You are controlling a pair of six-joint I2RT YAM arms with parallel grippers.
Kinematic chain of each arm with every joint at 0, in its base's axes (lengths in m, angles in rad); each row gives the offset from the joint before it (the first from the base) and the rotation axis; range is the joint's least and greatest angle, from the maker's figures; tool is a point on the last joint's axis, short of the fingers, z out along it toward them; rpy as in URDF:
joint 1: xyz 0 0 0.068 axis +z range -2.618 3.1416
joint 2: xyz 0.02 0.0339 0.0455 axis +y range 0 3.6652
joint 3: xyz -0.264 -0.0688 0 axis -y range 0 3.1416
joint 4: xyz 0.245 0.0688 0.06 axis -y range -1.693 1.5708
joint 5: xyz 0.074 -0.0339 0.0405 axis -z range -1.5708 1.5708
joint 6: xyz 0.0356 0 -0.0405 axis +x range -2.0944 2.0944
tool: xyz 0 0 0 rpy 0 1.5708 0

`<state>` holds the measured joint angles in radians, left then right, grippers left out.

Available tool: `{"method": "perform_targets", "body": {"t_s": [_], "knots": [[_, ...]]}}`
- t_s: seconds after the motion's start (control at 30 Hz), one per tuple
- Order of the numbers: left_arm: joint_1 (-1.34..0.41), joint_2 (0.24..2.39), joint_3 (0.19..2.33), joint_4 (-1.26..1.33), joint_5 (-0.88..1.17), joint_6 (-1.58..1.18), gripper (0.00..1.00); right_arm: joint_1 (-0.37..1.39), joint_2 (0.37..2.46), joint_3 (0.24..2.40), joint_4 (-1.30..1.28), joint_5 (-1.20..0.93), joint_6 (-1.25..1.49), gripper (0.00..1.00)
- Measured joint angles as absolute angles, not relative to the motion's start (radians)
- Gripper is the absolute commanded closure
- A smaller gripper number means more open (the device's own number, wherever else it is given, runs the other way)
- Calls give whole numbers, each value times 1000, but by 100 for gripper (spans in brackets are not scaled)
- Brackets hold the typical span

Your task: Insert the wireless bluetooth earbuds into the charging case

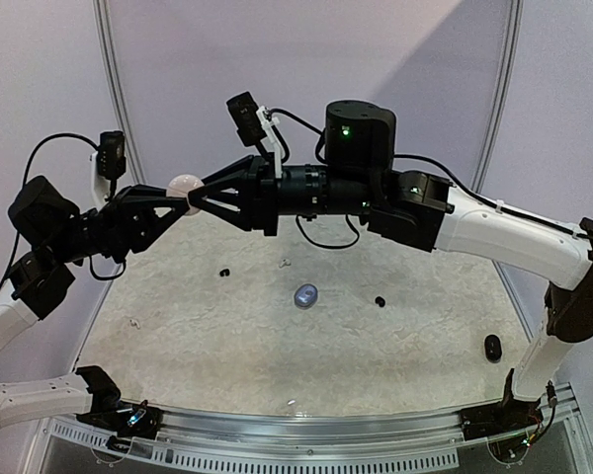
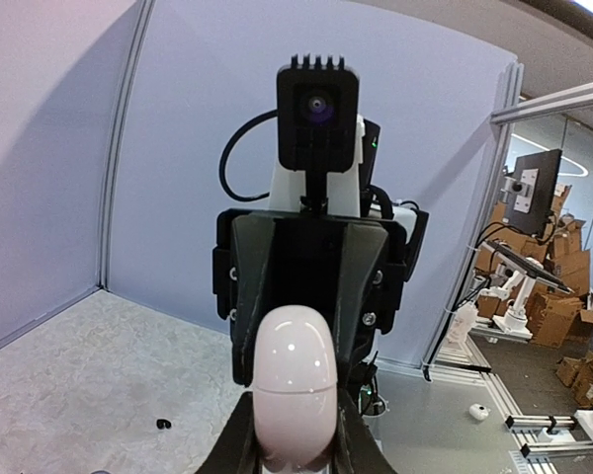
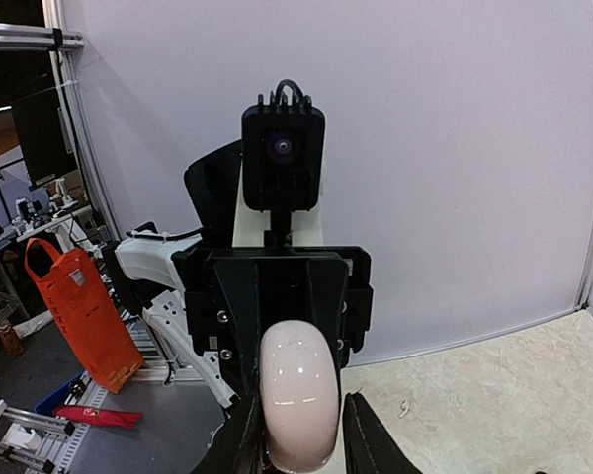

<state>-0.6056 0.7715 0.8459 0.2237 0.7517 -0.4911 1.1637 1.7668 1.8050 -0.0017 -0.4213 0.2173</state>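
Note:
A glossy pinkish-white charging case (image 1: 186, 185) hangs high above the table, closed, its lid seam showing. My left gripper (image 1: 184, 197) is shut on it from the left; in the left wrist view the case (image 2: 295, 385) fills the space between the jaws. From the right, my right gripper (image 1: 200, 200) straddles the same case (image 3: 298, 395). One of its fingers touches the case and a thin gap shows at the other. Black earbuds (image 1: 223, 273) (image 1: 380, 301) and a small white earbud (image 1: 286, 263) lie on the table below.
On the table's middle lies a silvery-blue case (image 1: 305, 294). A black case (image 1: 492, 347) sits near the right arm's base. Small pale bits lie at the left (image 1: 133, 322) and front (image 1: 291, 403). Flat white walls stand at the table's back and sides.

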Motion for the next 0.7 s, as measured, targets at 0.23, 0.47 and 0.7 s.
{"method": "perform_targets", "body": {"t_s": [0.23, 0.47, 0.7], "knots": [[-604, 771, 844, 232, 756, -497, 100, 1163, 1789, 1845, -30, -458, 219, 100], [-604, 764, 844, 173, 753, -435, 28, 1162, 1789, 1845, -68, -457, 196, 100], [-601, 759, 947, -304, 772, 60, 32, 1165, 1788, 1871, -294, -402, 66, 100]]}}
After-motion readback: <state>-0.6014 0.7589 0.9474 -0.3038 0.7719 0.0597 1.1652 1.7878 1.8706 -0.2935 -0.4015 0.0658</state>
